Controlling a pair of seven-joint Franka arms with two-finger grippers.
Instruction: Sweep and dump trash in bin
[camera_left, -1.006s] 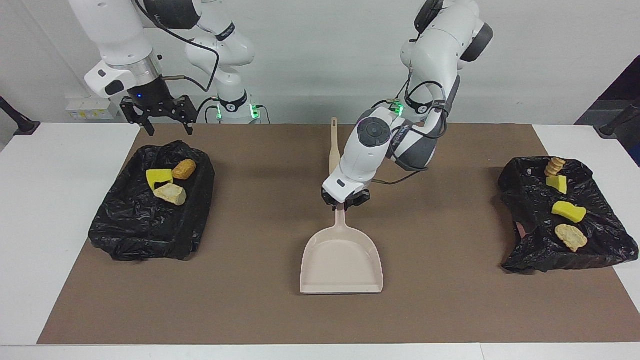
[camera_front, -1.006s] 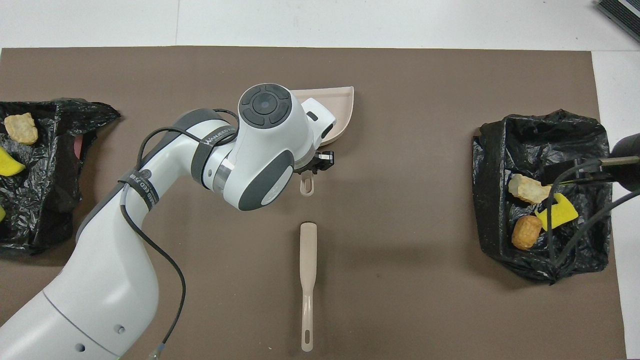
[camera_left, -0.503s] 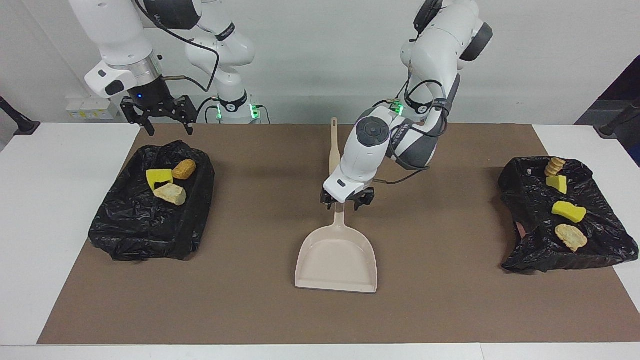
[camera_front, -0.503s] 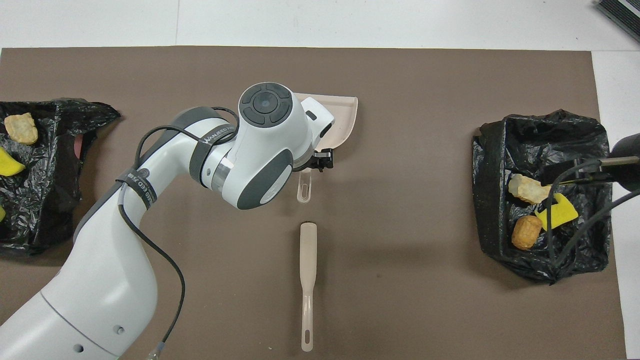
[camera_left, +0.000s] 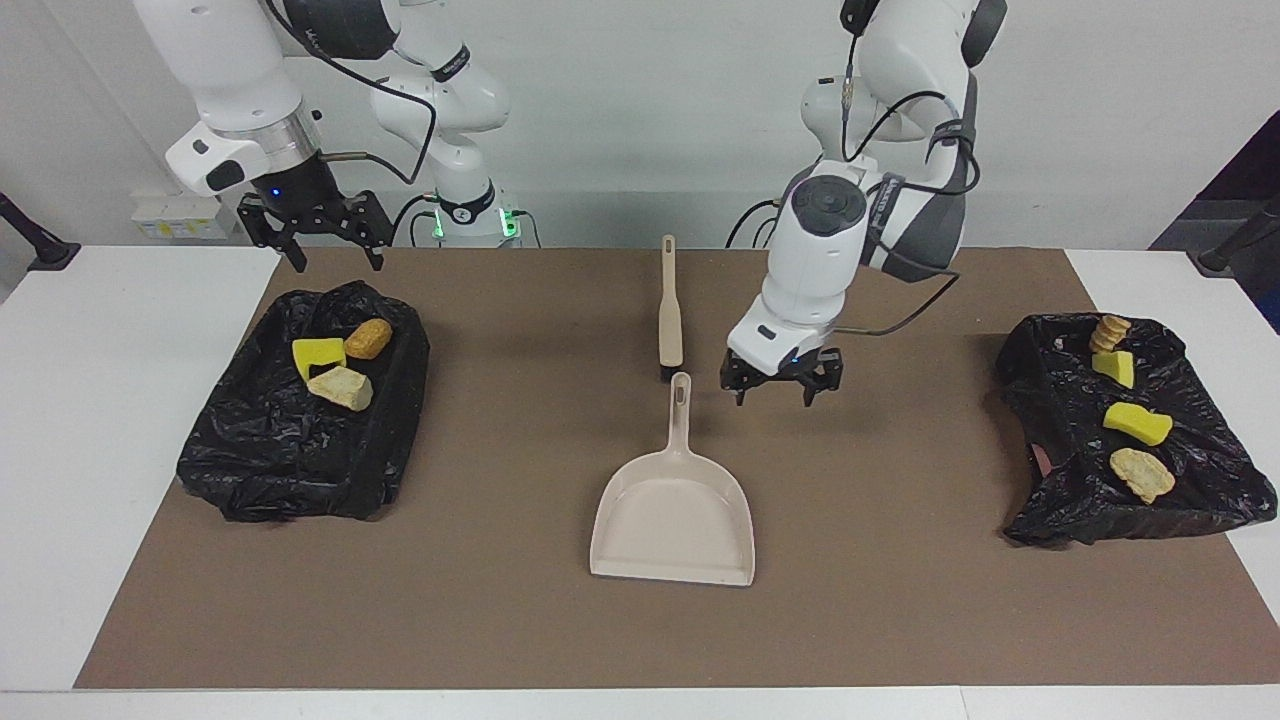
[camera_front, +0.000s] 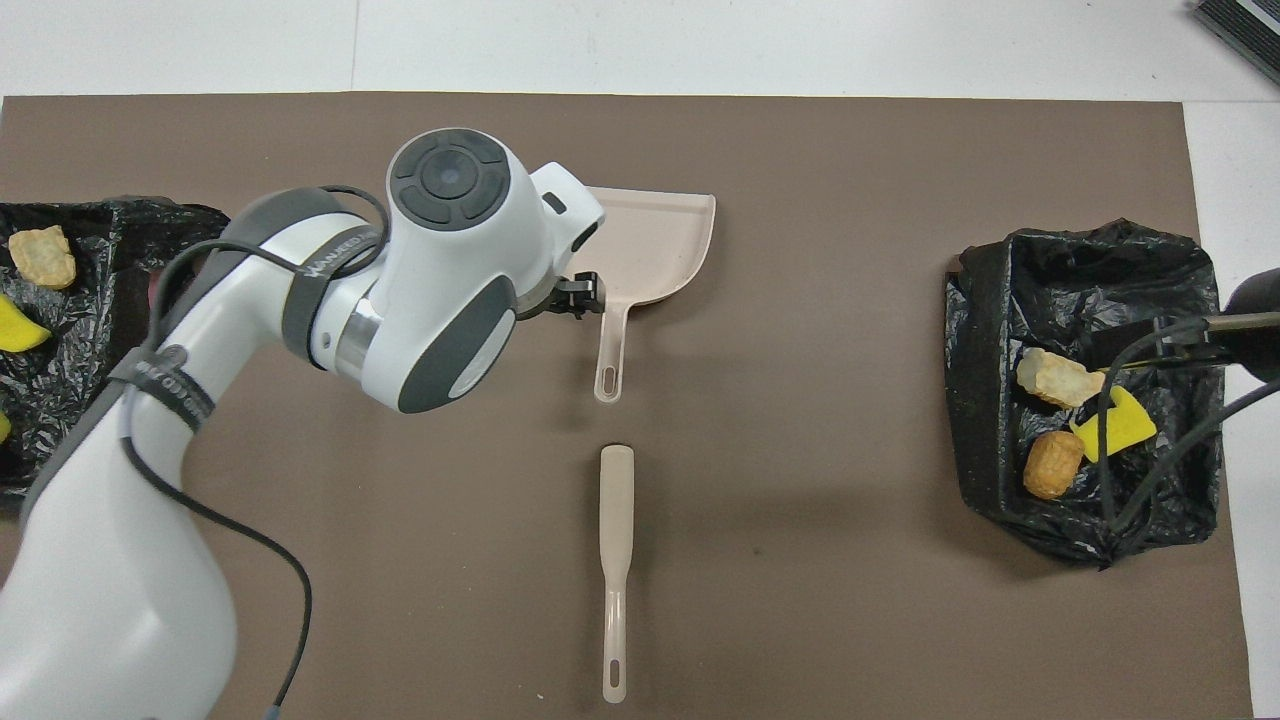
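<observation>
1. Your left claw (camera_left: 782, 383) is released, fingers spread, holding nothing. It is moving well above the brown mat (camera_left: 900, 620), just beside the dustpan handle, toward the left arm's end of the surface. No contact with the handle.
2. The dustpan (camera_left: 672, 515) lies flat mid-mat, empty, its handle pointing at the robots and its mouth toward the surface's edge away from them. It reads as parked because the job looks finished.
3. The brush (camera_left: 669, 310) lies flat in line with the dustpan handle, nearer to the robots, its tip close to the handle end but apart. It too looks parked.
4. The trash (camera_left: 342, 360): no loose pieces on the mat. Three pieces sit in the black-lined bin (camera_left: 250, 470) at the right arm's end, four in the second lined bin (camera_left: 1200, 500) at the left arm's end.
5. So the trash is well apart from your left claw, with bare mat between.
6. Your right claw (camera_left: 325, 240) waits above the edge of the first bin, fingers spread, empty. The trash there lies below it, not touched.
7. Judgement: sweep and dump look done; only pulling the arms back seems left.
</observation>
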